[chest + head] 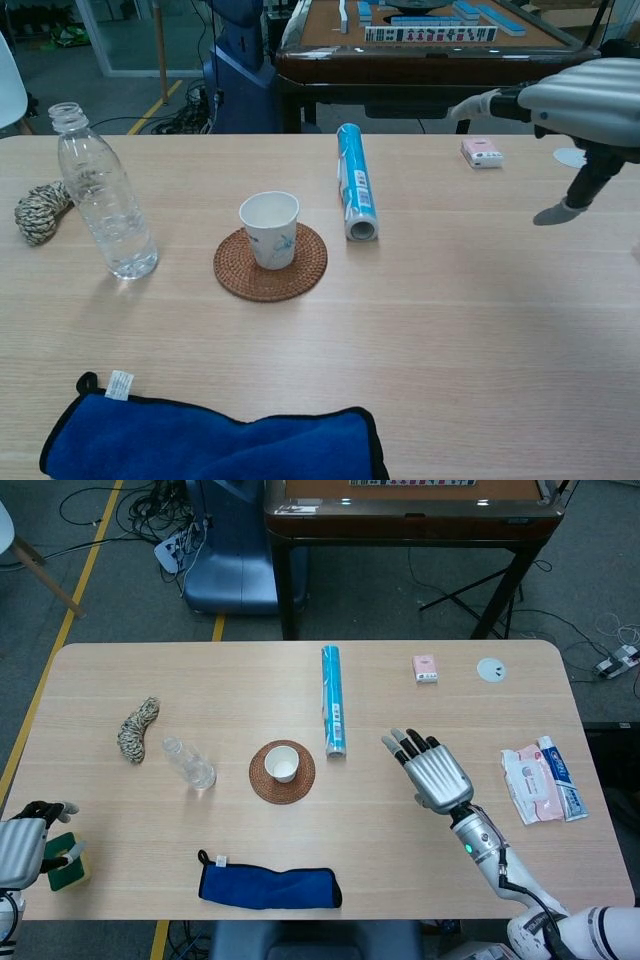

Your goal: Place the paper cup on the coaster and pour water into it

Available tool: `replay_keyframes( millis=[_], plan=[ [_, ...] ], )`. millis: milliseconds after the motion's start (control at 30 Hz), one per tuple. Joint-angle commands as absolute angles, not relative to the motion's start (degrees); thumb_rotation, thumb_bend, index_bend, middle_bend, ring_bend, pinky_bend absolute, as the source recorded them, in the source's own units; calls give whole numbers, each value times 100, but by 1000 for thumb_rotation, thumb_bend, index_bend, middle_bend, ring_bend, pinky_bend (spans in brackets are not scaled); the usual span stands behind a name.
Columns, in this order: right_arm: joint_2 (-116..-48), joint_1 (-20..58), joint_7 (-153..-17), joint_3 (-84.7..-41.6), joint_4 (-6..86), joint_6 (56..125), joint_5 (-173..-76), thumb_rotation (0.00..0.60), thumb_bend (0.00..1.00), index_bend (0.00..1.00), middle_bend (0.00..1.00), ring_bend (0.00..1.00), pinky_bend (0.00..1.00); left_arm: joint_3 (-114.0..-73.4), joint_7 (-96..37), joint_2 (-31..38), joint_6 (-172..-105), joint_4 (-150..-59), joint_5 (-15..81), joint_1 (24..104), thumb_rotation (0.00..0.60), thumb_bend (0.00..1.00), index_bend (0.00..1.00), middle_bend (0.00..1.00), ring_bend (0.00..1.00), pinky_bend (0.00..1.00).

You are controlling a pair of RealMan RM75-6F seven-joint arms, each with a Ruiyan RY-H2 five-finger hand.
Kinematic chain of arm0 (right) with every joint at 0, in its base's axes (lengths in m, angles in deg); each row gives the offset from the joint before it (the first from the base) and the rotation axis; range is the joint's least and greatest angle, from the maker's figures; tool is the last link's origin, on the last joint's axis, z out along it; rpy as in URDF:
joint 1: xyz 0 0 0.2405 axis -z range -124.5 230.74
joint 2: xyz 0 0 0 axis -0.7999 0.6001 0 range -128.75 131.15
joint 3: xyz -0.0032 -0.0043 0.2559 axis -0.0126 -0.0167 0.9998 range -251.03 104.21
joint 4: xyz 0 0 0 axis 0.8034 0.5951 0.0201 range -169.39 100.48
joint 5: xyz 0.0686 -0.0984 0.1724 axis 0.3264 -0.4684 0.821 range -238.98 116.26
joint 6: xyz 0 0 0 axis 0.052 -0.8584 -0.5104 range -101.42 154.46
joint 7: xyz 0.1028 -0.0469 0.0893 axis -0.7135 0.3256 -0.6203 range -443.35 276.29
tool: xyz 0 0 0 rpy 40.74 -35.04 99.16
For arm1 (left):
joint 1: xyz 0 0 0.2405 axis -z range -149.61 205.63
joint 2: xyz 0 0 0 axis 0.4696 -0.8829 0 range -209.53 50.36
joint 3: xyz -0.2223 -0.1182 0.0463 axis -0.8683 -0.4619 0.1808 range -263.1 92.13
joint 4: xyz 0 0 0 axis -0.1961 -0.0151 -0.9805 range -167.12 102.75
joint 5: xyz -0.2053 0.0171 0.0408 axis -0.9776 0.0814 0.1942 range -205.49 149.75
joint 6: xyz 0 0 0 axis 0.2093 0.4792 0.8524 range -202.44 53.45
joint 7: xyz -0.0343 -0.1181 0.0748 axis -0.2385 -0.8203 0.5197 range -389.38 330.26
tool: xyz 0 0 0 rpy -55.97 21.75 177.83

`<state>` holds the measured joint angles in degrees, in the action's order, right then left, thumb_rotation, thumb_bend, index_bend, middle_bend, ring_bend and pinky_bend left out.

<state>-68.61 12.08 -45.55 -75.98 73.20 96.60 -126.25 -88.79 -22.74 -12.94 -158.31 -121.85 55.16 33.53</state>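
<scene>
Pale wood-grain tabletop carries everything we work with, and nearest our edge lies a blue cloth. Our left hand waits low at the near left corner, by a green-and-yellow sponge; we cannot tell how its fingers are set or whether they touch the sponge. Our right hand hovers over the right half, fingers spread, holding nothing.

Further in, the paper cup stands upright on the woven coaster, so we judge placing done and pouring left. The uncapped water bottle stands upright just left of the coaster, its long axis vertical. It lies on our left hand's side and well apart from the right, so the left is the nearer one.

Beyond lie a coil of rope and a blue roll. Behind the table we see grey floor, loose cables and a dark wooden table.
</scene>
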Motion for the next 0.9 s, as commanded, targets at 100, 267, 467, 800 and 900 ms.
replay_keyframes(
  millis=[100,267,467,800,900],
  plan=[
    [-6685,1932,-4916,-7984,7201,10369,-13331,600,0,135,95,93,315,-8900,-2303,-1207,-15887,-12100,5543,3360,600,163,407,465,312,564],
    [-6677,2637,-5472,-8202,6784,11067,-13923,600,4,193,130,93,315,-8925,-2253,-1104,-15899,-12030,5510,3373,600,163,405,457,313,564],
    [-6780,3340,-6190,-8282,6222,11686,-14339,600,7,221,149,93,315,-8974,-2172,-1014,-15852,-12030,5455,3431,600,163,388,454,313,564],
    [-6959,3964,-7052,-8139,5465,12100,-14764,600,10,237,168,93,315,-9325,-1814,-749,-15536,-11993,4880,3690,600,164,236,409,301,564],
    [-6971,4055,-7237,-8090,5359,12105,-14861,600,12,240,171,93,315,-9483,-1704,-741,-15366,-12069,4636,3827,600,163,177,350,292,550]
  ],
)
